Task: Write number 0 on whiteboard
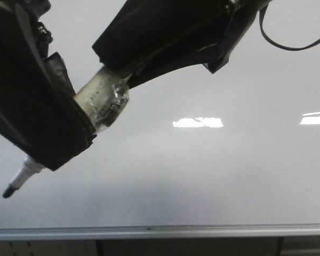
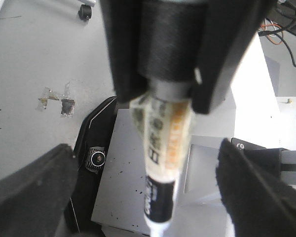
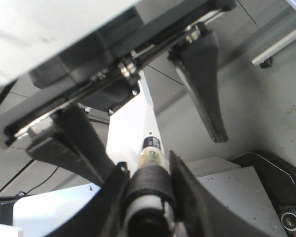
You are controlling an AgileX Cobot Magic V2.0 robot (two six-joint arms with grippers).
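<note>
The whiteboard [image 1: 213,176] fills the front view, glossy white-grey. No drawn number 0 shows on it. A marker [image 1: 102,100] with a taped, clear-wrapped barrel slants down to the left, its black tip [image 1: 9,190] near the board's lower left. My right gripper [image 1: 122,74] reaches in from the upper right and is shut on the marker's rear end; in the right wrist view [image 3: 145,185] its fingers clamp the black-wrapped barrel. My left gripper [image 2: 153,197] is open, its fingers [image 2: 34,190] wide on either side of the marker [image 2: 163,143], not touching it.
The silver frame edge [image 1: 160,232] runs along the board's bottom. Bright glare patches [image 1: 198,122] lie on the board at the middle and right. A black cable [image 1: 293,45] loops at the upper right. The left arm's black body [image 1: 26,96] hides the board's left part.
</note>
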